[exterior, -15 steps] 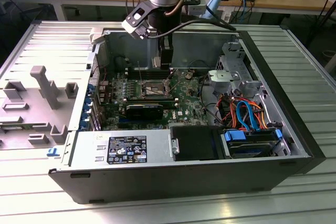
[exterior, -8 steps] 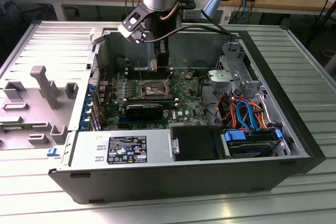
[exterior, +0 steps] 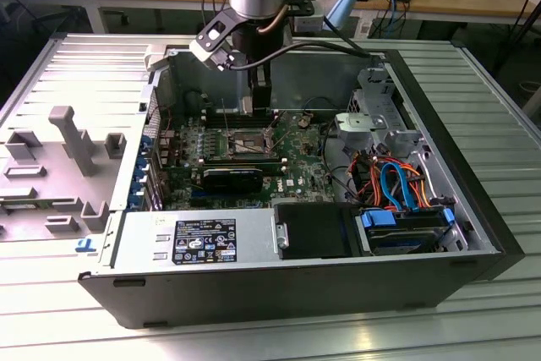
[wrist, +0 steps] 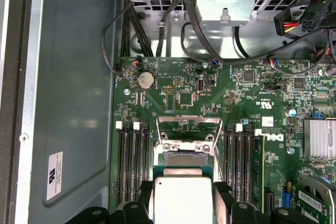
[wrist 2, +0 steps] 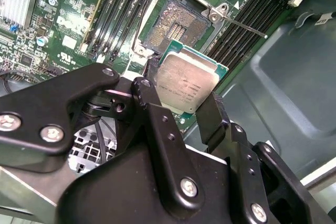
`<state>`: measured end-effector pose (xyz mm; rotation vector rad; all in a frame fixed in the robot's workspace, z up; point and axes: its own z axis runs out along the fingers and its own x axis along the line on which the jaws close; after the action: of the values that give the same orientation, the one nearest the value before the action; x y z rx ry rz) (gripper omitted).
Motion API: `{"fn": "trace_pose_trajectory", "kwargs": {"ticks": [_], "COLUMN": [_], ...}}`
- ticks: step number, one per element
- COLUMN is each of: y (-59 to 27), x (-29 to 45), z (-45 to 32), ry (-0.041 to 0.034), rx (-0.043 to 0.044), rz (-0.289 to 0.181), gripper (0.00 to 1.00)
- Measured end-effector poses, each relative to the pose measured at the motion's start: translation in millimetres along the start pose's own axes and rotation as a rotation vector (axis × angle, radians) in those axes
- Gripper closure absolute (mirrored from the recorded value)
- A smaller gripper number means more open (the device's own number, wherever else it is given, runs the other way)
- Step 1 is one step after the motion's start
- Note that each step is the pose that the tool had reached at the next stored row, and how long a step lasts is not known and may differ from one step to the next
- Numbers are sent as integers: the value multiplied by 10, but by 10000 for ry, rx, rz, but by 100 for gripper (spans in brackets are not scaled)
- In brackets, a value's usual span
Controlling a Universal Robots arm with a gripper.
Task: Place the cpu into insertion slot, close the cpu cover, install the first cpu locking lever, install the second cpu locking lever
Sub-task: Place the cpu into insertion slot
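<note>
Above the motherboard's far edge: in the exterior view, the gripper hangs inside the open case over the motherboard.
Grip: the fingers are drawn in to the chip's width, clamped on two opposite edges of the cpu. Its grey metal top faces the wrist cameras.
Cpu position: it is carried clear of the board and not yet seated. It sits just beside the insertion slot, at the slot edge nearest the motherboard's wall-side edge.
Insertion slot: bare, its dark centre shows in the second wrist view but is hidden by the held chip in the first.
Deciding relation: the slot lies straight ahead of the held chip, toward the motherboard's middle. In the first wrist view the chip's edges run parallel to the slot rim, so I judge the gap to be a short sideways shift plus a descent, with no turn needed. In the second wrist view the chip looks somewhat tilted against the board.
Cpu cover: the cpu cover is swung open, standing on the slot's far side from the chip.
Locking lever: a thin locking lever juts free from one slot corner, unlatched.
Flanks: memory slots run along both sides of the slot.
</note>
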<state>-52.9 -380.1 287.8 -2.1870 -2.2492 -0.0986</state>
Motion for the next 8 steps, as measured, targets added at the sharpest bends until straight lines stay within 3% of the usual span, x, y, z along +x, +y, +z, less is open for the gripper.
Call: {"fn": "trace_pose_trajectory", "kwargs": {"ticks": [8], "y": [0], "x": [0], "z": [10], "ry": [5], "rx": [-3], "rz": [0], "gripper": [46]}}
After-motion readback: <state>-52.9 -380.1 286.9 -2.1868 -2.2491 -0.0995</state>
